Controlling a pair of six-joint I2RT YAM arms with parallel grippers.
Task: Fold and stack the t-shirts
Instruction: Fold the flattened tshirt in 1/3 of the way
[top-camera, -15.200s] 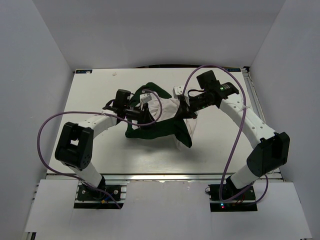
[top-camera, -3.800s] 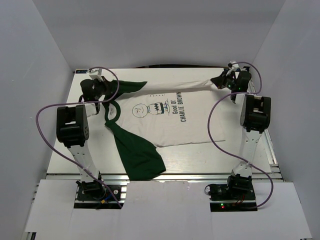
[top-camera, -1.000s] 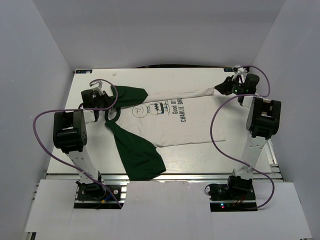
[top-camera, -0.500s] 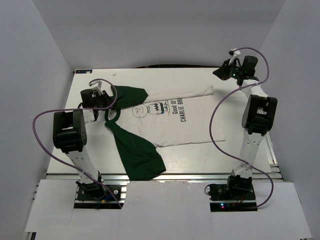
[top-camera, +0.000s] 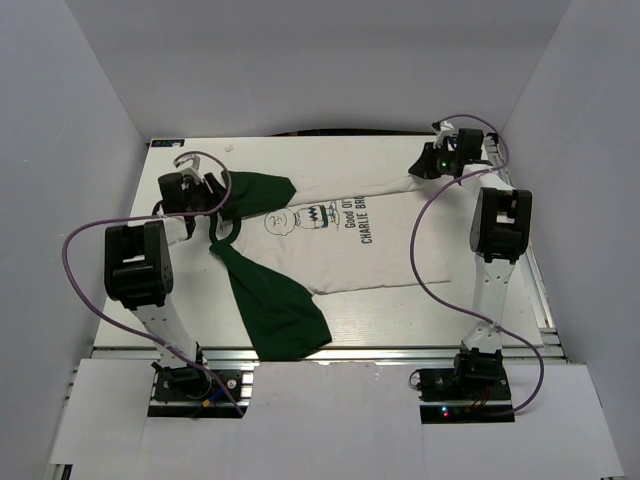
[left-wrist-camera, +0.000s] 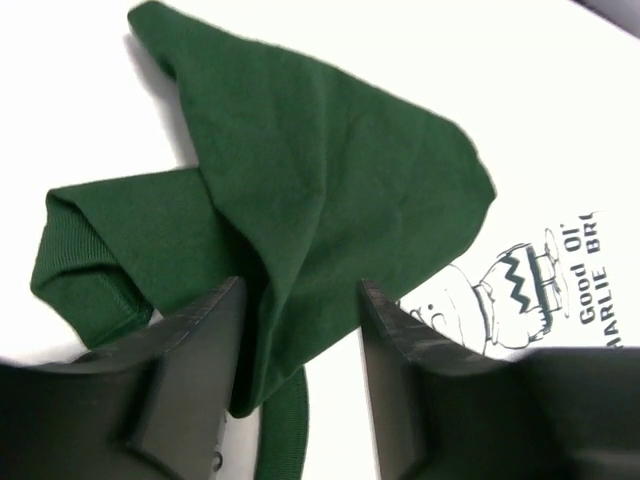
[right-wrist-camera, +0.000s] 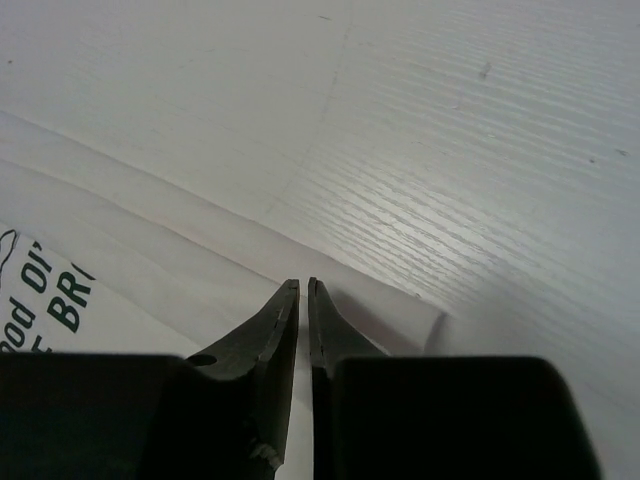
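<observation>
From above, the Charlie Brown t-shirt (top-camera: 345, 255) lay spread on the white table (top-camera: 300, 150), its collar toward 9 o'clock and its hem toward 3 o'clock, with the print facing up. One dark green sleeve (top-camera: 256, 190) lay folded in over the shoulder at 10 o'clock. The other sleeve (top-camera: 275, 305) trailed toward the near edge at 7 o'clock. My left pincer (top-camera: 207, 190) sat at the 9 o'clock side, right by the folded sleeve. My right pincer (top-camera: 424, 166) was at 1 o'clock, at the far hem corner of the shirt.

Through my left wrist camera, my left pincer (left-wrist-camera: 300, 290) was released: the two fingers (left-wrist-camera: 195, 350) stood well apart with the green sleeve (left-wrist-camera: 320, 170) lying loose in the gap, not pinched. A ribbed green band (left-wrist-camera: 85, 260) lay doubled over at 9 o'clock. The cartoon figure (left-wrist-camera: 500, 295) and part of the lettering showed at 3 o'clock on the white cloth.

Through my right wrist camera, my right pincer (right-wrist-camera: 302, 285) was clenched, with only a thin slit left between the fingers (right-wrist-camera: 250, 350). Its tips were over a folded edge of the t-shirt's white cloth (right-wrist-camera: 150, 270). I could not tell whether any cloth was caught in the slit. A scrap of lettering (right-wrist-camera: 50, 290) showed at 9 o'clock, and bare table (right-wrist-camera: 450, 150) filled the view from 12 to 3 o'clock.
</observation>
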